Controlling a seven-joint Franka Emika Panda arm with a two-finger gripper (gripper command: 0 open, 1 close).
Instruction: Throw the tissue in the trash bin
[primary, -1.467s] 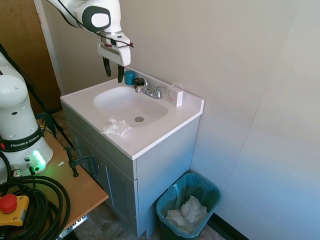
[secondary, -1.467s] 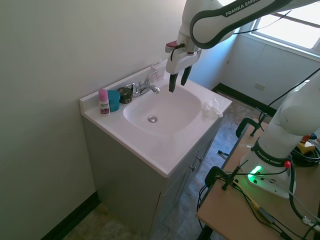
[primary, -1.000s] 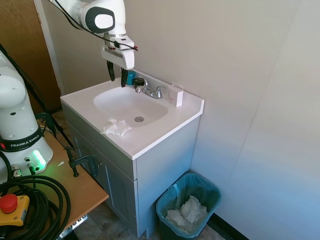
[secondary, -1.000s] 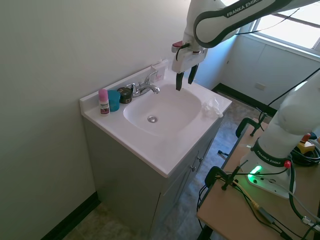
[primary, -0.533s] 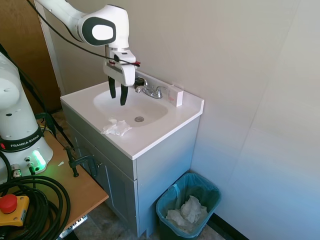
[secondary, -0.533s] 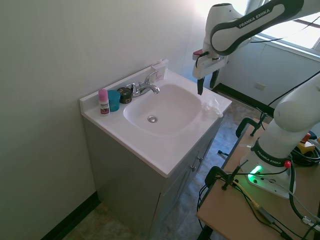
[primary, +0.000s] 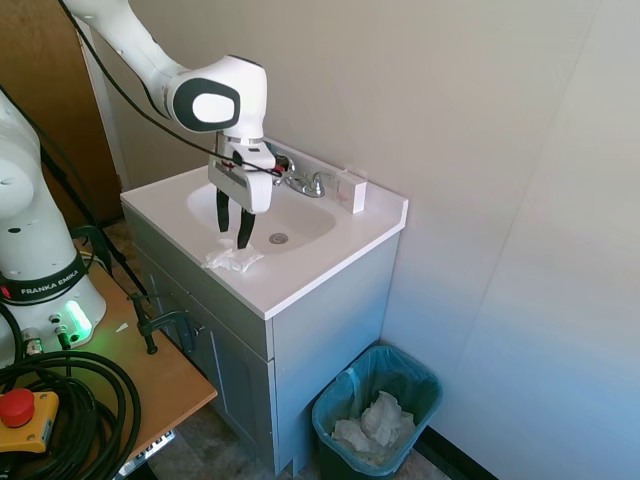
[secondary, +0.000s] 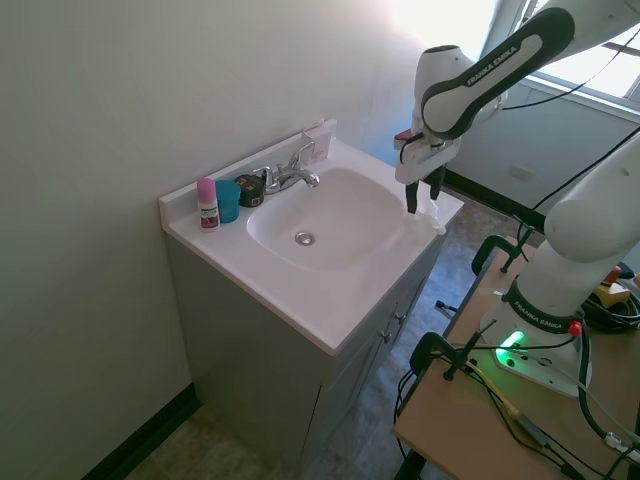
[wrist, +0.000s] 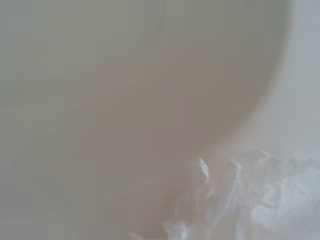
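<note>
The tissue (primary: 233, 258), a small crumpled white wad, lies on the white vanity top at the front edge of the sink basin (primary: 290, 215). My gripper (primary: 233, 232) points down just above it, open, with a dark finger on each side of the wad's top. The second exterior view shows the gripper (secondary: 421, 201) partly covering the tissue (secondary: 431, 217). Seen through the wrist camera, the tissue (wrist: 250, 202) is close beside the basin's curve. The trash bin (primary: 424, 384), dark with a teal liner, stands on the floor right of the vanity and holds a heap of white paper.
A chrome faucet (primary: 305, 183) and a white box (primary: 351, 190) stand at the back of the vanity. A pink bottle (secondary: 206, 203), a teal cup (secondary: 228, 200) and a dark round item (secondary: 250, 189) sit by the wall. A wooden table (primary: 150, 370) adjoins the vanity.
The gripper has come from high over the faucet, forward and down across the basin, to just above the tissue. It stayed open. The tissue has not moved.
</note>
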